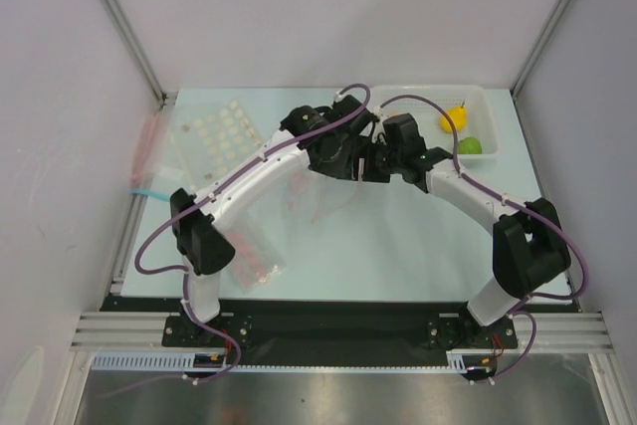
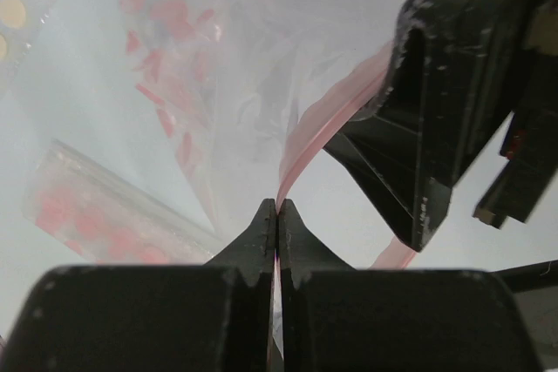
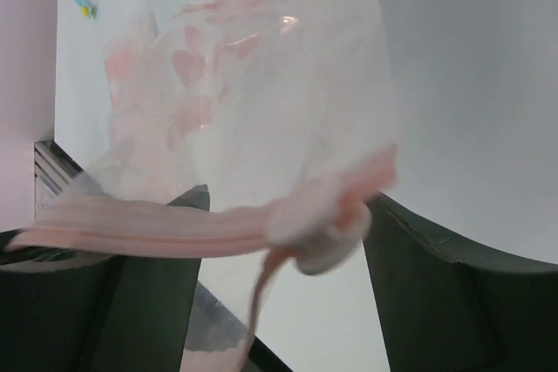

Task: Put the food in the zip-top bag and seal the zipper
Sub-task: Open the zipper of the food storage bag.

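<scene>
Clear bag point(image 3: 288, 119); pink zipper point(image 3: 157, 234) curled; yellow fruit point(image 1: 453, 118) outside.

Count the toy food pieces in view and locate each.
2: a yellow fruit and a green fruit, both in the white tray at the far right. More may be hidden from view.

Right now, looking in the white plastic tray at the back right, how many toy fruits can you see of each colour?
Yellow pear-like toy fruit: 1
Green round toy fruit: 1
Total showing in the white plastic tray: 2; the arms hide its left end.
</scene>
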Available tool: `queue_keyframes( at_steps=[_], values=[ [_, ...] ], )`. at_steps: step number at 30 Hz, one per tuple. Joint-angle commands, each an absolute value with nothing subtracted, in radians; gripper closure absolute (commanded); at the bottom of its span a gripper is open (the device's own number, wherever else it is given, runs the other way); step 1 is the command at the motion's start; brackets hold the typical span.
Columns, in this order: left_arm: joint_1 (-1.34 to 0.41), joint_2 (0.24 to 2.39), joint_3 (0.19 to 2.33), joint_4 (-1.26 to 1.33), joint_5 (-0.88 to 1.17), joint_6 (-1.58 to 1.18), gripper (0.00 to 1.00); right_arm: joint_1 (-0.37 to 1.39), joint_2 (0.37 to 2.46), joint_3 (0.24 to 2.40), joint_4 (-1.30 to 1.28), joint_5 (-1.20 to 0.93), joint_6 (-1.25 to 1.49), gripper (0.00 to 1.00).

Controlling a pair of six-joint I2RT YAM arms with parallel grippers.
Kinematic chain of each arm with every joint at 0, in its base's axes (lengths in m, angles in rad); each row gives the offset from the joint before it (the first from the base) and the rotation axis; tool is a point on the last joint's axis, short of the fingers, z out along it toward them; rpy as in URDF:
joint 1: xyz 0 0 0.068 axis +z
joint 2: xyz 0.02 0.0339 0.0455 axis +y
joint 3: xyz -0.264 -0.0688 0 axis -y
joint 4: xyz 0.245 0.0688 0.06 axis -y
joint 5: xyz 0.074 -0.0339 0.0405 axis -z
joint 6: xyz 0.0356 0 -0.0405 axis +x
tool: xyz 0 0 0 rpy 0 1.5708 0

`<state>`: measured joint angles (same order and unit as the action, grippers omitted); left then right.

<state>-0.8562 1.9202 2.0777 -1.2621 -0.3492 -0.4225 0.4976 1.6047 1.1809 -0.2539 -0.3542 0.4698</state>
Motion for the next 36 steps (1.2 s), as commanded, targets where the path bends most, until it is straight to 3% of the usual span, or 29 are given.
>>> queue_keyframes(
  at_steps=[1, 15, 22, 30, 36],
  values=[
    [-0.841, 1.896, 2.036, -1.197, -0.295, -0.448, 1.00, 0.499, 1.582, 1.204, -0.224, -0.371, 0.454, 0.26],
    [-0.802, 1.950, 2.071, -1.137, -0.227, -0.440, 1.00, 0.431, 1.460, 1.154, -0.285, -0.357, 0.449, 0.29],
    [-0.795, 1.942, 2.039, -1.109, -0.212, -0.439, 1.00, 0.318, 1.430, 1.213, -0.337, -0.357, 0.397, 0.32],
    [-0.795, 1.910, 2.025, -1.085, -0.210, -0.420, 1.00, 0.157, 1.525, 1.344, -0.385, -0.364, 0.327, 0.35],
    [-0.787, 1.907, 2.036, -1.089, -0.213, -0.402, 1.00, 0.121, 1.713, 1.558, -0.514, -0.272, 0.210, 0.36]
  ],
)
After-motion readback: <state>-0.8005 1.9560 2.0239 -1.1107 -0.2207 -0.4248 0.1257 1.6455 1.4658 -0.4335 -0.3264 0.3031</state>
